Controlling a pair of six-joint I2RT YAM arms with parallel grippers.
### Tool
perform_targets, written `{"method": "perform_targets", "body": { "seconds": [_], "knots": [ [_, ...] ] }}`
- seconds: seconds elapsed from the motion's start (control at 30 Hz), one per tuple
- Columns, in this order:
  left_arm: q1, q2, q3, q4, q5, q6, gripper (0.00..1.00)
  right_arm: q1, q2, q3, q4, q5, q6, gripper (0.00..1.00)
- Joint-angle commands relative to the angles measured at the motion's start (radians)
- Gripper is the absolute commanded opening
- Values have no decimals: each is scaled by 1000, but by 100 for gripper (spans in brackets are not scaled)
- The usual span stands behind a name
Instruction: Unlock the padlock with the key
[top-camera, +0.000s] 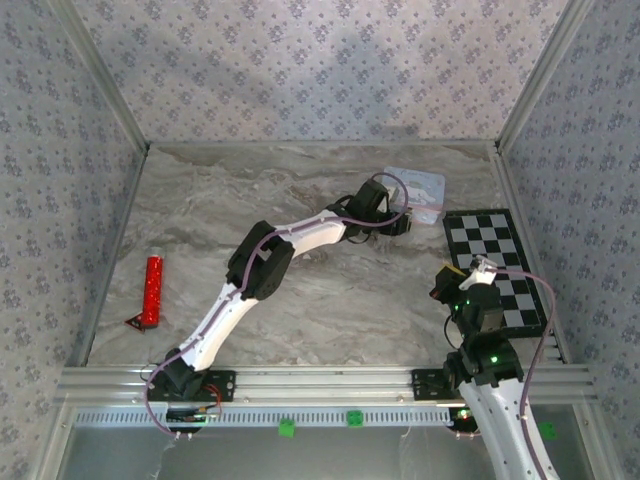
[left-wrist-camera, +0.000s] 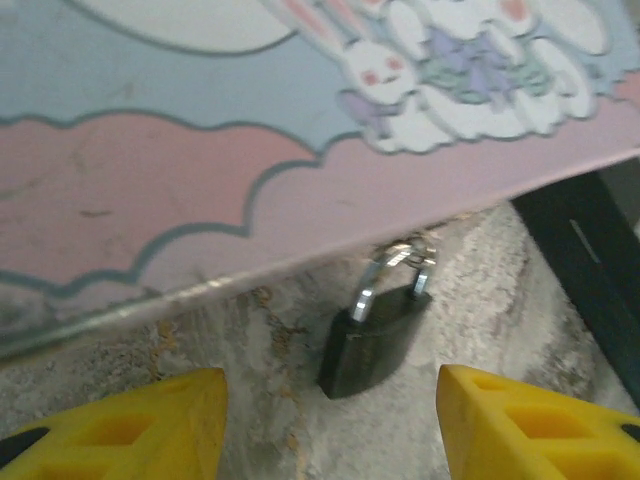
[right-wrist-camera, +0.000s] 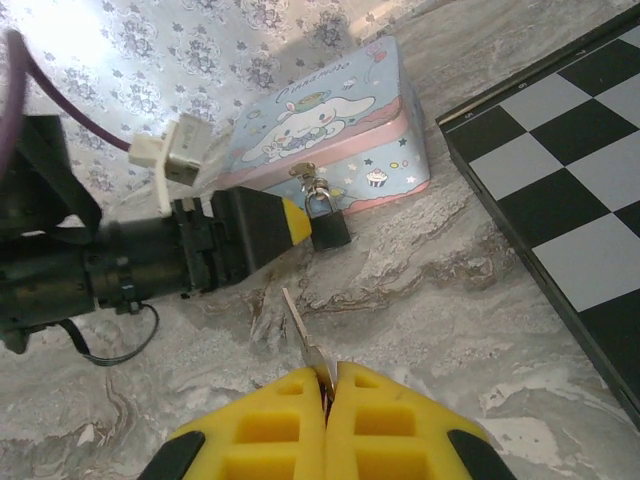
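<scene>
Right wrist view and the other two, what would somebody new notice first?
The pale-blue cartoon tin at the back of the table, right of centre, with a small black padlock at its front edge, stands out first. The left gripper stands open facing the padlock, not touching it. The right gripper is shut on a thin key aimed at the padlock, beside a checkerboard.

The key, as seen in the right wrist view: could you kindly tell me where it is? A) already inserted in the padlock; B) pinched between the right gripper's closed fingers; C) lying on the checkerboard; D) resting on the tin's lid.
B: the key sticks out from between the shut fingers of the right gripper, its blade pointing toward the padlock with its tip well short of it.
</scene>
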Motion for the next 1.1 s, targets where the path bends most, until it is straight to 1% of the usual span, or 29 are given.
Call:
{"method": "perform_targets", "body": {
  "seconds": [0.0, 0.37, 0.63, 0.87, 0.97, 1.07],
  "knots": [
    [-9, 47, 62, 5, -38, -35, 57, -6, -21, -6, 4, -13, 16, 0],
    [-28, 173, 254, -95, -27, -18, 51, -9, -24, -10, 10, -25, 20, 0],
    [-30, 202, 307, -134, -46, -27, 44, -12, -24, -12, 12, -30, 22, 0],
    [-31, 188, 292, -129, -66, -50, 33, -15, -24, -13, 12, -30, 21, 0],
    [-32, 144, 216, -88, -96, -58, 28, -15, -24, -14, 11, -28, 21, 0],
    [-31, 83, 116, -34, -126, -65, 25, -16, -23, -17, 13, -28, 21, 0]
  ]
}}
